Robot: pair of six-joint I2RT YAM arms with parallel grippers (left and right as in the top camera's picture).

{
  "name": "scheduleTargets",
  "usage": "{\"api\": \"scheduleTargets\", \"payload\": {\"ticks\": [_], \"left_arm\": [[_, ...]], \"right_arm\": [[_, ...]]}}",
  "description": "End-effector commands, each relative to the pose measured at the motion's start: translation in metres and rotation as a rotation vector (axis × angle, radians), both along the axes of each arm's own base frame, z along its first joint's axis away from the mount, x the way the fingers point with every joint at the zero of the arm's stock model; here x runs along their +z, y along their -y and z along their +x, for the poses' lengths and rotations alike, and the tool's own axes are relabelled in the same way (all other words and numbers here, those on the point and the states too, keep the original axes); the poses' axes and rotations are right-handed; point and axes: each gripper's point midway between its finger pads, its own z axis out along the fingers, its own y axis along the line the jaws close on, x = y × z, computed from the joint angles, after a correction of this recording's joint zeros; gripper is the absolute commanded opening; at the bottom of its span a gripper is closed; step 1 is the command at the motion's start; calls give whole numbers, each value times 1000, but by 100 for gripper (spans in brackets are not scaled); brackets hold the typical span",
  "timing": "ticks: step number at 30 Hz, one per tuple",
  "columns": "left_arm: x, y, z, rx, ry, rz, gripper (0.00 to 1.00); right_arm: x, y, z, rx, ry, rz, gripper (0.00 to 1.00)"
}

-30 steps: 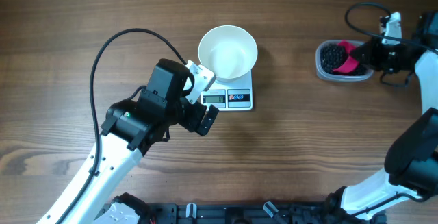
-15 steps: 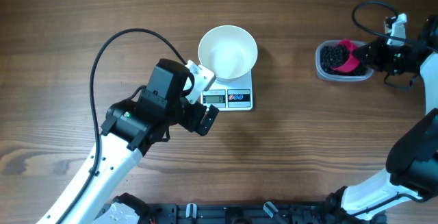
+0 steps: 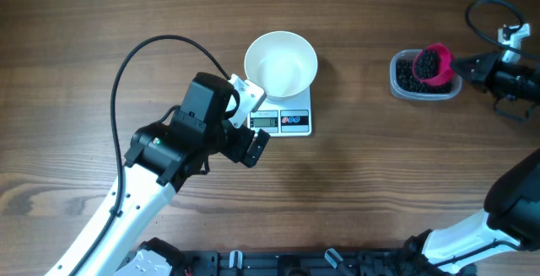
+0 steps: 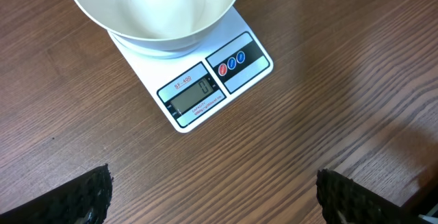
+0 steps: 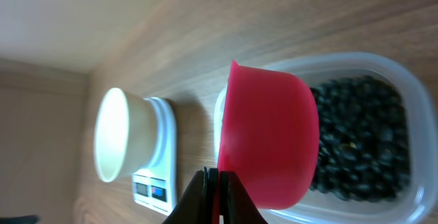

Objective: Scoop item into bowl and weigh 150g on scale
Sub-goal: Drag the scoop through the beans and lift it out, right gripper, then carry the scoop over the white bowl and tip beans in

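Right gripper (image 3: pixel 462 65): clenched on handle of red scoop (image 3: pixel 442 75), loaded with beads (image 3: pixel 431 61), above tub (image 3: pixel 422 93), upper right. Bowl (image 3: pixel 281 62), empty, on scale (image 3: pixel 287 121), upper centre: well to the scoop's left. Left gripper (image 4: pixel 219 207): spread wide, empty, near scale.
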Motion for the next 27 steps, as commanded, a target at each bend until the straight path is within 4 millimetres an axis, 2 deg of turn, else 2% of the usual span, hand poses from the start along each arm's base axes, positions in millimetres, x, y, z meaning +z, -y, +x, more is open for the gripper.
{"api": "scheduleTargets", "payload": {"ticks": [1, 5, 10, 14, 18, 21, 26, 27], "left_arm": [[8, 1, 1, -14, 21, -16, 100], [8, 1, 1, -14, 21, -16, 100], [8, 1, 1, -14, 21, -16, 100], [8, 1, 1, -14, 21, -16, 100], [8, 1, 1, -14, 21, -16, 100], [8, 1, 1, -14, 21, -16, 100], [8, 1, 1, -14, 21, -16, 100], [8, 1, 1, -14, 21, -16, 100]], "right_arm": [[33, -11, 4, 52, 131, 119, 4], [48, -31, 3, 102, 167, 210, 4], [69, -79, 5, 220, 203, 277, 4], [82, -139, 8, 357, 211, 277, 4], [98, -204, 22, 458, 241, 244, 4], [99, -245, 34, 481, 277, 171, 4], [82, -294, 41, 510, 349, -37, 4], [78, -299, 42, 514, 365, -82, 4]]}}
